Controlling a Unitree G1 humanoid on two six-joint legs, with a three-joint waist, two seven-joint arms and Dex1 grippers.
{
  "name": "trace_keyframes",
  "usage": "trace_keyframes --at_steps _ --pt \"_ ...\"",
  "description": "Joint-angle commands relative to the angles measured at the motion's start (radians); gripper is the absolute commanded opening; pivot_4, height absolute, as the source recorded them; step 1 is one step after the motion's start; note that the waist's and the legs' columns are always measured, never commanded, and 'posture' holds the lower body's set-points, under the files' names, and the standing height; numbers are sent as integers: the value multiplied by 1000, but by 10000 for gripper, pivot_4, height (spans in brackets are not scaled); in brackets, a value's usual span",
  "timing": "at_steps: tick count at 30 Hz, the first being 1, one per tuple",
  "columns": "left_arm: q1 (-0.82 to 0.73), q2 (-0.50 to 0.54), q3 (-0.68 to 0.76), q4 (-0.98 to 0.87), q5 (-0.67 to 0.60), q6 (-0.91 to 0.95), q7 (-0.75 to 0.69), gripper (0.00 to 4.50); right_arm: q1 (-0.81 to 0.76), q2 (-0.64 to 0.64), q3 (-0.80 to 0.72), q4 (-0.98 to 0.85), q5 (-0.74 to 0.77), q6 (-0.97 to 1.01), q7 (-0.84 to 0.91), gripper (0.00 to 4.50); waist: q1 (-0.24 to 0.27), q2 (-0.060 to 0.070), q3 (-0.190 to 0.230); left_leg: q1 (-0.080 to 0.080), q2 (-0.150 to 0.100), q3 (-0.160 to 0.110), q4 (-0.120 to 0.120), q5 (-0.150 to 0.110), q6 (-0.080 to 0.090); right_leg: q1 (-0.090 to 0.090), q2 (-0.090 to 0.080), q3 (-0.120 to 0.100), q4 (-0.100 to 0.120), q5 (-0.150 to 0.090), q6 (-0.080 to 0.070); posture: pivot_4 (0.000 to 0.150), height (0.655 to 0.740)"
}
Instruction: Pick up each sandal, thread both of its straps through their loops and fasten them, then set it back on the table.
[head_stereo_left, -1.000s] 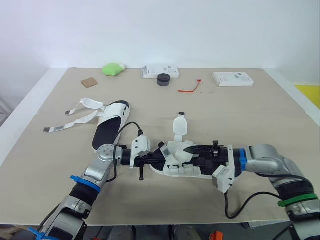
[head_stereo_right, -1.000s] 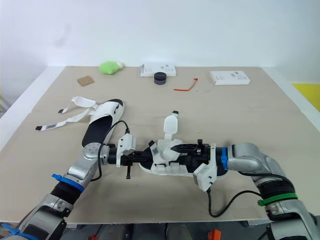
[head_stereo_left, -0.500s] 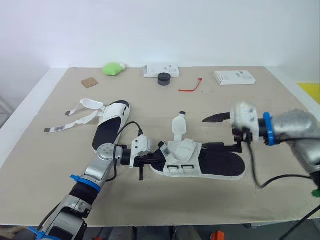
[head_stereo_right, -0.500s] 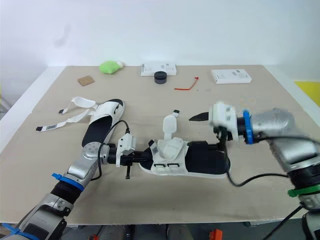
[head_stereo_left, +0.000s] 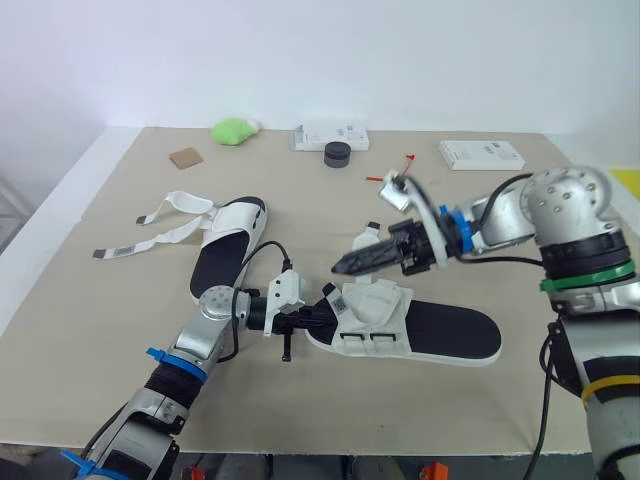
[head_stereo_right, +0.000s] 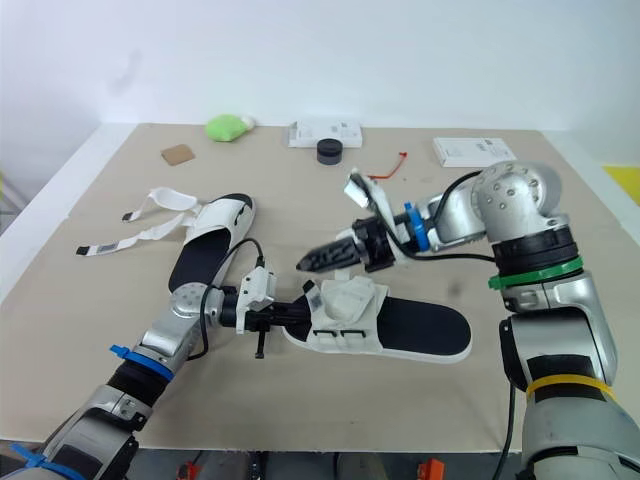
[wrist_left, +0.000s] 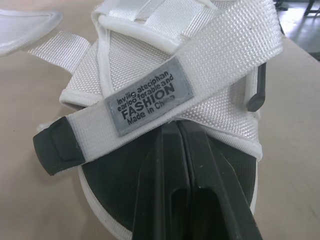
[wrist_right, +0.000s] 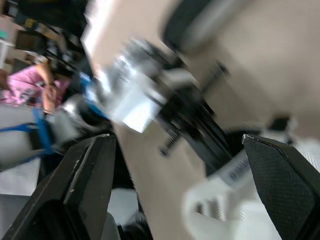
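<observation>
Sandal (head_stereo_left: 450, 335) unmoved; right end effector (head_stereo_left: 348, 267) returned above it, fingers apart.

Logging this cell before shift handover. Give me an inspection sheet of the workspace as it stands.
Surface: beige table, no spills seen.
Job's things: near sandal, fastening unclear; far sandal, straps lying loose.
Clutter: green lump, white box, black puck, red tie, flat white box, brown card, near far edge.
Grippers: left gripper shut at near sandal's toe; right gripper open above that sandal.
Cables: black cable loops off left wrist; second cable runs along right arm.
Surroundings: white wall.
</observation>
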Motion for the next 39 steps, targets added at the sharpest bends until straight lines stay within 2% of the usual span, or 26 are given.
trace_keyframes --at_steps 1,6,10,17,30,39 --pt "55 22 -46 107 92 53 41 0 38 -21 30 -75 95 3 -79 43645 0 -1 0 0 0 0 0 0 0 0 0 0 0 0 2 1500 7400" --pt "62 17 -50 99 89 54 49 0 81 -15 87 -67 109 3 -169 43645 0 0 0 0 1 0 2 2 4 0 5 -5 0 0 11 1500 7400" --pt "64 13 -54 97 87 55 56 0 59 15 87 -8 58 3 -195 43645 0 0 0 1 6 -2 2 3 5 0 6 -10 0 0 10 1500 7400" --pt "63 12 -55 96 88 53 59 0 -70 64 68 132 -41 3 -107 43645 1 2 0 0 7 0 2 4 6 0 6 -11 0 0 9 1500 7400" --pt "77 19 -44 73 85 64 75 0 -31 69 130 142 -175 3 42 43645 1 2 0 0 7 0 2 3 6 0 6 -11 0 0 8 1500 7400" --pt "79 21 -40 67 82 69 79 0 31 58 165 60 -173 3 102 43645 1 2 0 0 7 -1 1 3 6 0 6 -11 -1 0 8 1500 7400"
